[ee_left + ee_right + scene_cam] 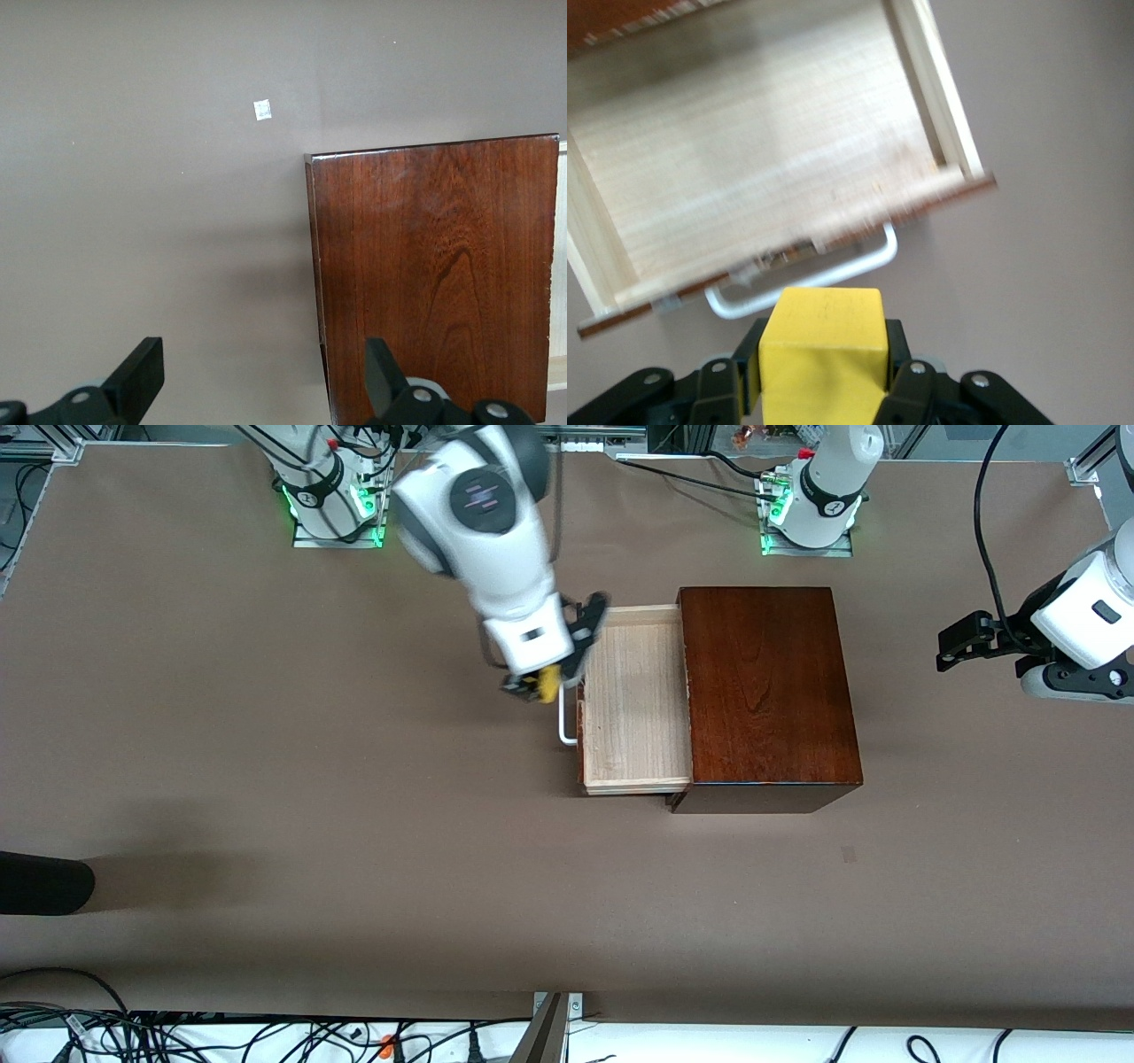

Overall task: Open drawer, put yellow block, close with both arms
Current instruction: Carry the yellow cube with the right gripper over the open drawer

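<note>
— Yellow block (822,354): where is it?

— Pinched in the right hand (538,684), up in the air over the bare table just beside the drawer's white handle (564,722). It is not over the tray; the right wrist view shows handle and drawer front just ahead of it.

— How does it look?

— A small bright yellow cube with clean flat faces, a black finger (908,376) pressed against each side.

— And the drawer (633,700)?

— Pulled well out of the mahogany box (766,691), toward the right arm's end of the table. Pale wood floor and low pale walls, nothing lying in it. The dark front shows only as a thin reddish edge by the U-shaped handle.

— Room to move?

— Plenty. The box sits near the middle of the table (266,779), somewhat toward the edge where the arm bases stand. Wide brown surface runs from the handle to the right arm's end, and a broad strip lies between the box and the edge nearest the front camera. A dark rounded object (44,883) pokes in at that corner of the right arm's end.

— The left hand (961,642)?

— Waiting in the air over the left arm's end of the table, well apart from the box. Its fingers (137,376) are spread wide, nothing between them; its wrist view shows the box top and a small pale mark (262,109) on the table.
</note>
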Tool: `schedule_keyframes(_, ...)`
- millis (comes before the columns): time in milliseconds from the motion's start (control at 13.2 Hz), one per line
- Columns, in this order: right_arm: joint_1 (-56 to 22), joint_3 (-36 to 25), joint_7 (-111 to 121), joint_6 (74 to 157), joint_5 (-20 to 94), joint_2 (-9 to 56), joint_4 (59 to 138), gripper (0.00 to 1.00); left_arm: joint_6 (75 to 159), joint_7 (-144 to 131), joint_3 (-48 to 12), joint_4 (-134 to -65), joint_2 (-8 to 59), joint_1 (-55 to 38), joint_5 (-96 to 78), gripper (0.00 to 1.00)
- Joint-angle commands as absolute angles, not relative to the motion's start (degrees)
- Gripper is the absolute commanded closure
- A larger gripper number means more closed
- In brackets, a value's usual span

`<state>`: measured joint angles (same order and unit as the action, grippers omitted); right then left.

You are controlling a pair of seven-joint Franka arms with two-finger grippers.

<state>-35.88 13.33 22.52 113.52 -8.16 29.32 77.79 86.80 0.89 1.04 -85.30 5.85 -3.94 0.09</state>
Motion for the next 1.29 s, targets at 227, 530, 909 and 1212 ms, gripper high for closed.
schedule_keyframes(227,-43.23,12.74,23.82,111.27,-14.41,37.35,69.61,0.88,86.22,1.67,1.23,-85.61,5.01,-4.57,1.49,0.0)
schedule_keyframes(530,-46.05,12.66,23.82,111.71,-15.99,39.2,68.2,0.88,86.31,1.67,1.32,-85.34,5.1,-4.48,1.49,0.0)
schedule_keyframes(909,-47.02,12.57,26.28,113.29,-18.01,42.62,68.2,0.88,86.4,1.58,1.23,-84.73,5.27,-4.66,1.58,0.0)
schedule_keyframes(1212,-46.32,12.48,28.21,115.04,-18.28,44.12,67.94,0.88,86.4,1.58,1.32,-84.46,5.45,-4.66,1.49,0.0)
